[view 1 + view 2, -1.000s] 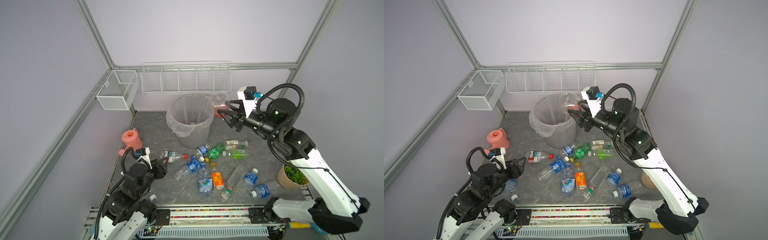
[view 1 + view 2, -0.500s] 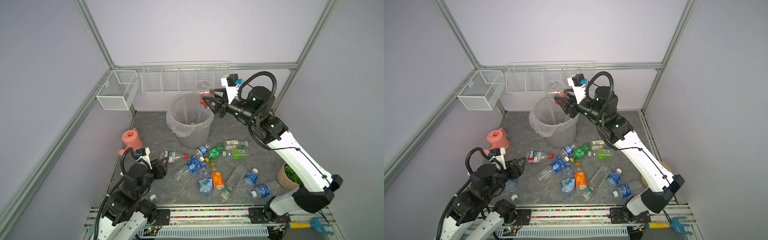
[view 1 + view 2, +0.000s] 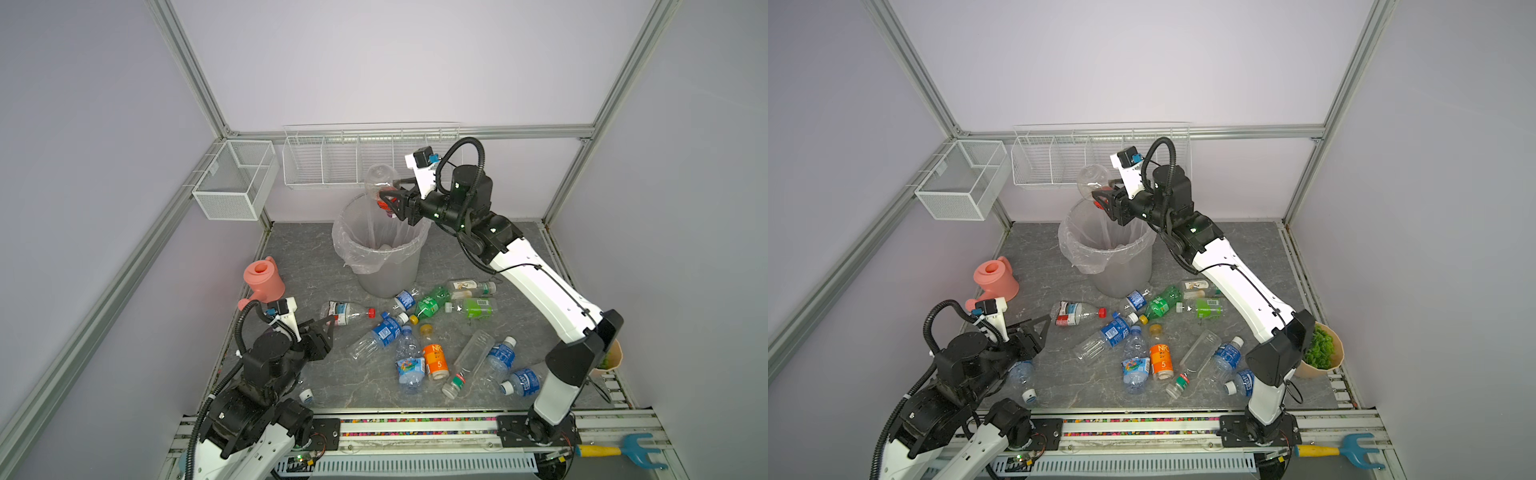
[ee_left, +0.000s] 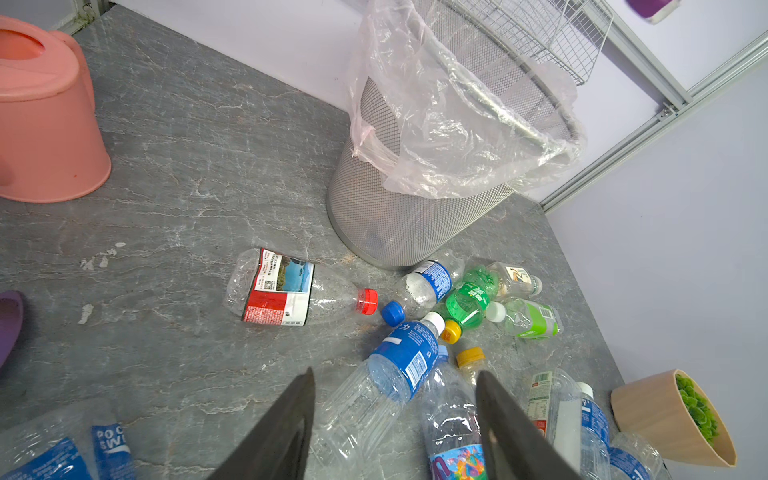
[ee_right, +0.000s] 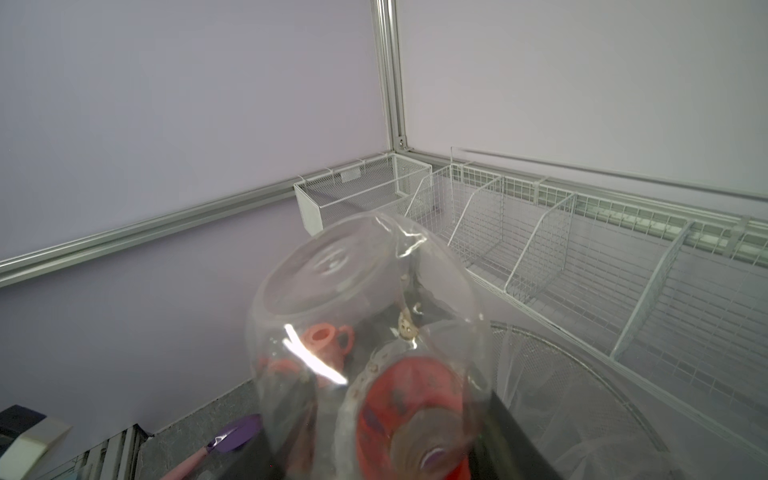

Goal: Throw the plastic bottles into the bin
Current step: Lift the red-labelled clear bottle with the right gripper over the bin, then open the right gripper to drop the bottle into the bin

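Left jaws: part open and empty, low over the grey stone-look bench, near the pink plastic watering can.
Wall baskets: white mesh basket and long white wire basket; nothing visible inside.
Bin: round grey mesh bin with clear bag liner; contents unclear.
Right jaws: clamped on a clear plastic bottle with red label, base up, seemingly above the bin's far rim.
Release: best centred over the mouth first, or it may clip the rim.
Loose plastic bottles: on the bench before the bin.
Tan pot: green plant.

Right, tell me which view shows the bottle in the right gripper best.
The right wrist view: the held bottle fills it, clear with a red label. Both top views show it small, above the bin. The left wrist view misses it.
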You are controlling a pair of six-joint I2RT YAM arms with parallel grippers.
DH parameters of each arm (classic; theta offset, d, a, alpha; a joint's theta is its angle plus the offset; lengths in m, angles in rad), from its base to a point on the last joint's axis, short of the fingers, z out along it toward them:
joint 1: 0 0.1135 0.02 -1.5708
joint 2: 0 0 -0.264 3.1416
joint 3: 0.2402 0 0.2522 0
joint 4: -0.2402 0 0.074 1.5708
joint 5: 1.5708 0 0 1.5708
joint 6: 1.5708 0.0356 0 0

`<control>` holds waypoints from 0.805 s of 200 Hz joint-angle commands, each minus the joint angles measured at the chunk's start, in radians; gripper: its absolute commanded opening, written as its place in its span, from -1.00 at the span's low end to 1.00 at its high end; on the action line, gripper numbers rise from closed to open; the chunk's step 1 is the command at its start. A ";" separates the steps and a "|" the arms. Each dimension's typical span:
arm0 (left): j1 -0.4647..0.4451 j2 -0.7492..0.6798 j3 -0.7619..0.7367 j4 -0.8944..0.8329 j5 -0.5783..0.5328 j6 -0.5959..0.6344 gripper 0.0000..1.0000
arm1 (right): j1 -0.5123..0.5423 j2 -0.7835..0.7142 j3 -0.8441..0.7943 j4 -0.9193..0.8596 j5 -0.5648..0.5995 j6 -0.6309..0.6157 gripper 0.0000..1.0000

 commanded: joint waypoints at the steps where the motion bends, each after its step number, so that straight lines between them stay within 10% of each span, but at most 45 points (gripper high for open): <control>1: -0.002 -0.022 0.017 -0.046 -0.004 -0.017 0.22 | -0.022 0.065 0.068 -0.051 -0.022 0.029 0.05; 133: -0.001 -0.061 0.051 -0.099 -0.026 -0.035 0.20 | -0.037 0.318 0.349 -0.299 0.009 0.016 0.16; 161: -0.001 -0.061 0.057 -0.103 -0.026 -0.035 0.20 | -0.038 0.345 0.401 -0.348 0.020 0.011 0.74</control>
